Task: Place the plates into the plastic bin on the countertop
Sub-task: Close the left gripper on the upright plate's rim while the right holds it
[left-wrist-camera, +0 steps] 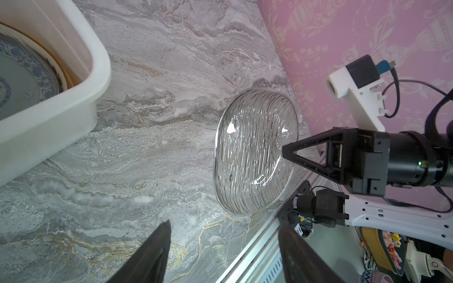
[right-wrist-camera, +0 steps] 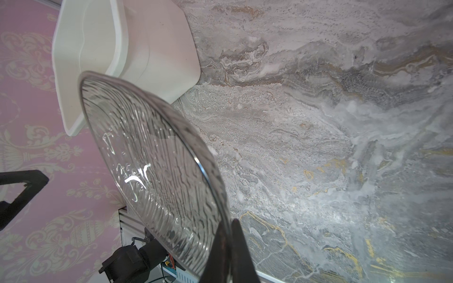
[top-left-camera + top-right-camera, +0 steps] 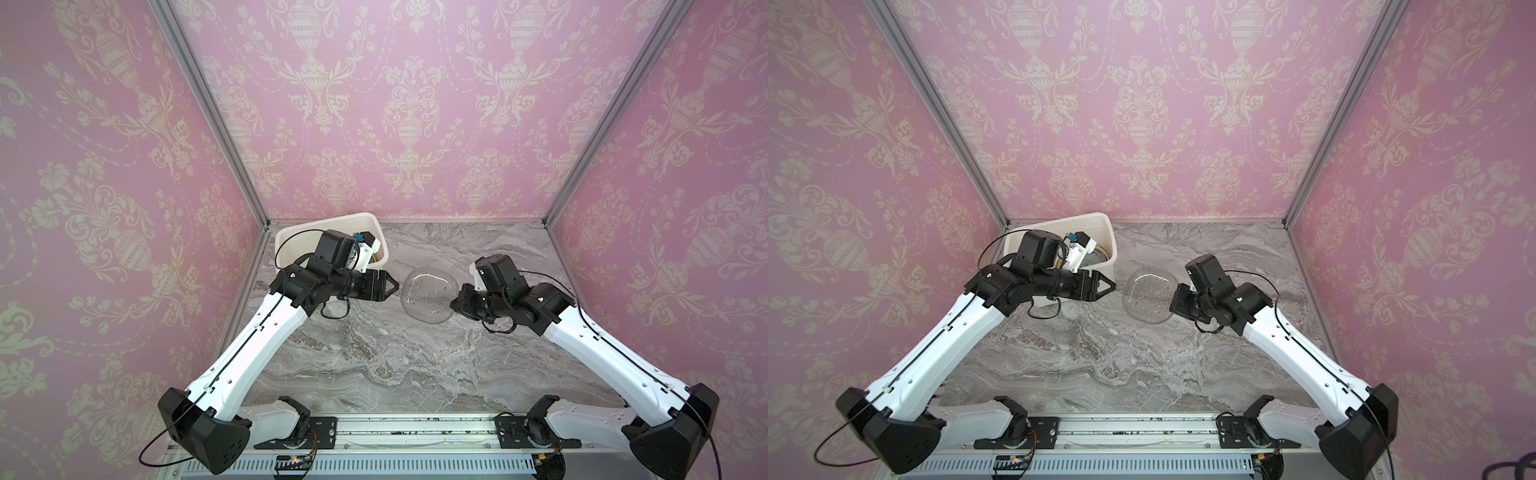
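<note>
— Which step are we on?
— Our right hand (image 1: 284,150) pinches the clear ribbed glass plate (image 3: 426,297) mid-frame, tilted; left hand (image 3: 395,286) spread beside it
— Next we likely pass it towards the white plastic bin (image 1: 100,71), upper left

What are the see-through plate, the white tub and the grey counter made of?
The clear plate looks like pressed glass: transparent, with rippled ridges and sharp glints. The white tub looks like moulded plastic: opaque, smooth, with rounded corners and a rolled rim. The counter looks like grey marble with white and golden-brown veins, but could be a printed surface; that stays open.
</note>
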`<state>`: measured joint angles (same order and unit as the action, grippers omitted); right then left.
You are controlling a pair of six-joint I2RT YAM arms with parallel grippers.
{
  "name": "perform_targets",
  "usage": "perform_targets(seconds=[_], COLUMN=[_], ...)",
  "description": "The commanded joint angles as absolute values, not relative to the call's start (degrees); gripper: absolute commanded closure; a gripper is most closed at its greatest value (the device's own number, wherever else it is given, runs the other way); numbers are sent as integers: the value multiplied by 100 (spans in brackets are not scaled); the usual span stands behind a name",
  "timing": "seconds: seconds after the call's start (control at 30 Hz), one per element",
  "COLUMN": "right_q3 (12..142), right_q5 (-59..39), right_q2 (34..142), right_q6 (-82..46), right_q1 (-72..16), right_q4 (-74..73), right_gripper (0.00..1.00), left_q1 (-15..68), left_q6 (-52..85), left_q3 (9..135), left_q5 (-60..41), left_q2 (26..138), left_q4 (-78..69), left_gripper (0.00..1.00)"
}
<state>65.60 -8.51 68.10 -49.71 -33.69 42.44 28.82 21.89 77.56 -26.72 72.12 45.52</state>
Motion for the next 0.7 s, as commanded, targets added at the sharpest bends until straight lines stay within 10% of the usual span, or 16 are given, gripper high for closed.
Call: perform_targets(seconds=[0.0, 0.67], right_q3=[6580, 6382], right_q5=[-1100, -1559], right_q2=[6732, 6723], right_q6=[-4648, -4948], right_q1=[-3313, -3305], right_q4=[4272, 3691], right_gripper=[100, 100], left_q1=[3063, 3305], left_q6=[2121, 2101], left_q3=[7658, 7370], left_q5=[-2656, -1915], left_q2=[7259, 7756], left_q4=[4510, 3933], left_gripper=[33, 81])
